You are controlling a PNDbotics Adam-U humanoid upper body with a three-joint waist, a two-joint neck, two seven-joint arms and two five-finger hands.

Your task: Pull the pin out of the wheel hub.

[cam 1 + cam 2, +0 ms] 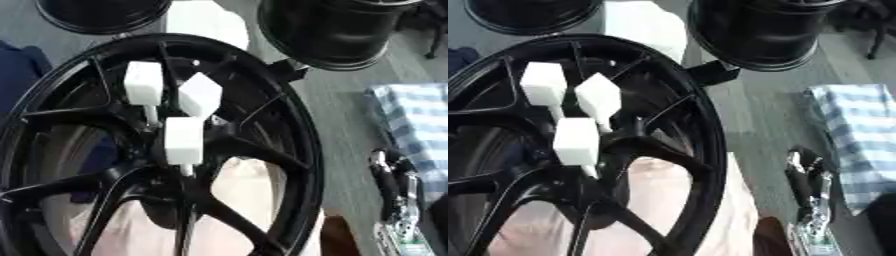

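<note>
— Right hand (394, 190) shows at the lower right of the frame, dark, apart from the wheel; I cannot tell how its fingers stand.

— And the pins?

— Three pins with white block heads (184, 141) stand in the wheel hub (175, 175), left of centre: two higher (143, 83) (199, 95), one lower.

— The wheel?

— Black spoked wheel (297, 125), filling the left side. Two more black rims (332, 30) lie along the top. A checked cloth (416, 120) sits at right.
</note>
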